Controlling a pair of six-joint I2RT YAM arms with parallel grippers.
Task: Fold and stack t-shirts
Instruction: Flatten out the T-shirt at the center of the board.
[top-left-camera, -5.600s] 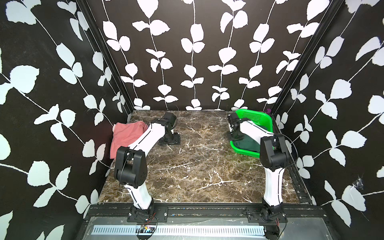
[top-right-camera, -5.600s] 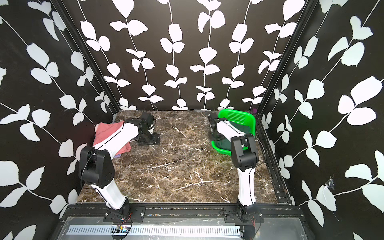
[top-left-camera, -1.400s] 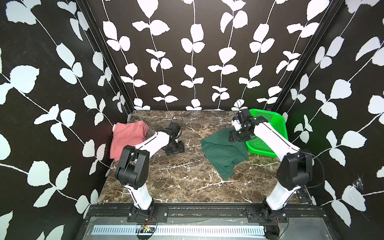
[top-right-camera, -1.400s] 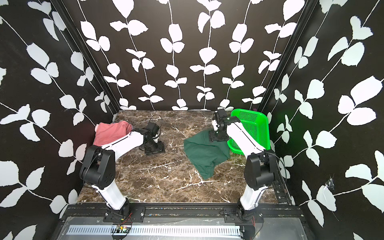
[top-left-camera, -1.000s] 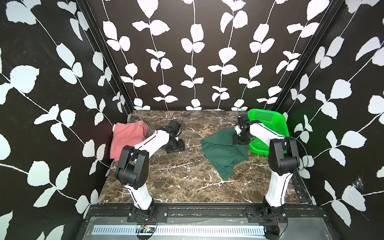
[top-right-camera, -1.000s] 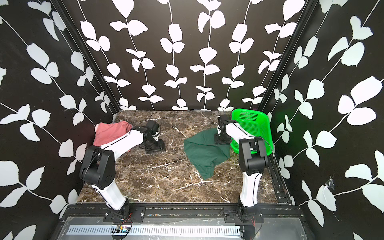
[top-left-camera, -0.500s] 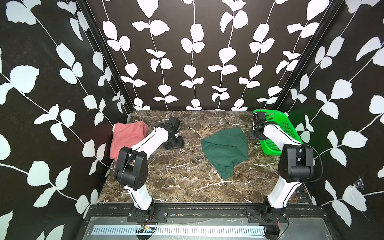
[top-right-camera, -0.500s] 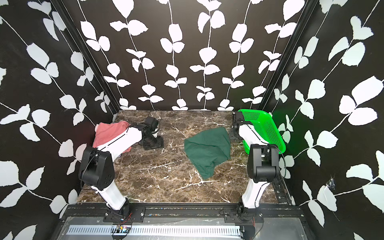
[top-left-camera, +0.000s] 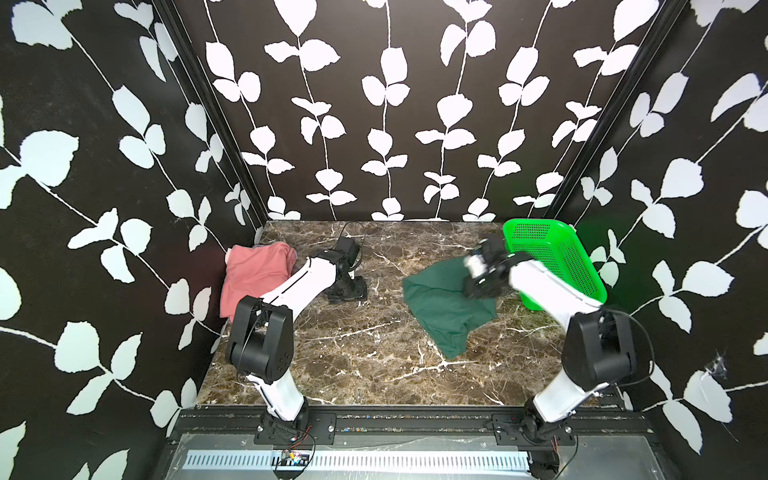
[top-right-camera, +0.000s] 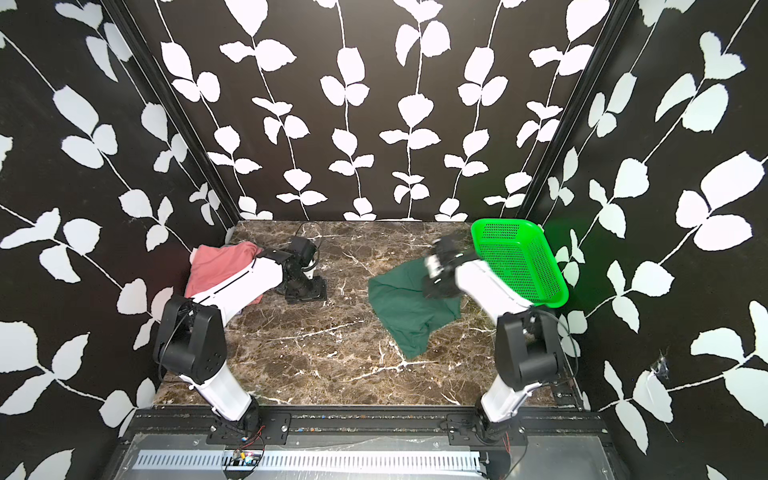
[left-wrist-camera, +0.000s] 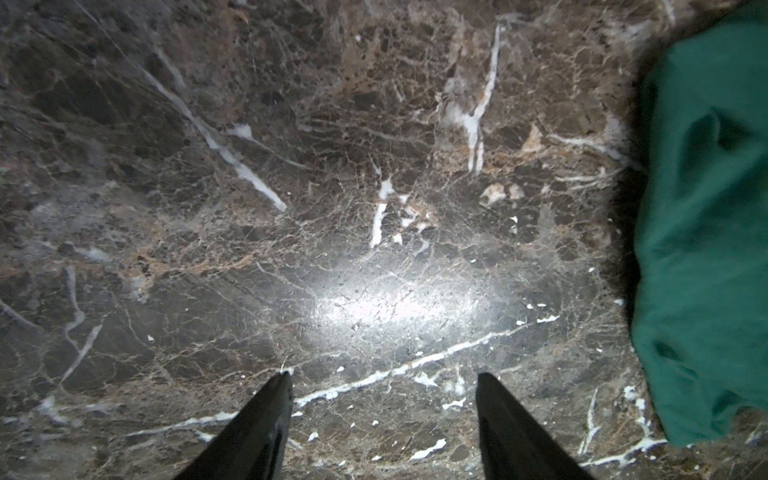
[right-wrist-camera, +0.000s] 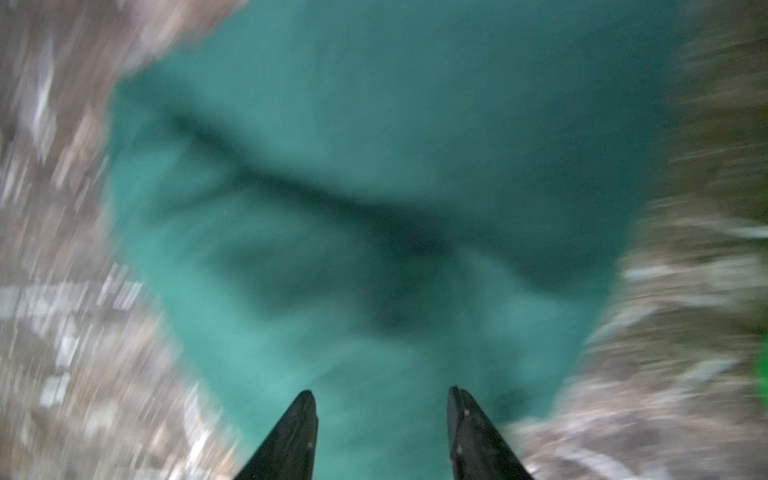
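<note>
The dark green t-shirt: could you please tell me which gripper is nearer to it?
Right. The right gripper hangs directly over the dark green t-shirt, jaws apart; the left gripper hovers over the marble tabletop, with the shirt off to one side.

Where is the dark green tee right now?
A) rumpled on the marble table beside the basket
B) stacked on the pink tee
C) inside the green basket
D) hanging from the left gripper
A: the dark green tee lies rumpled on the table, next to the basket.
</note>
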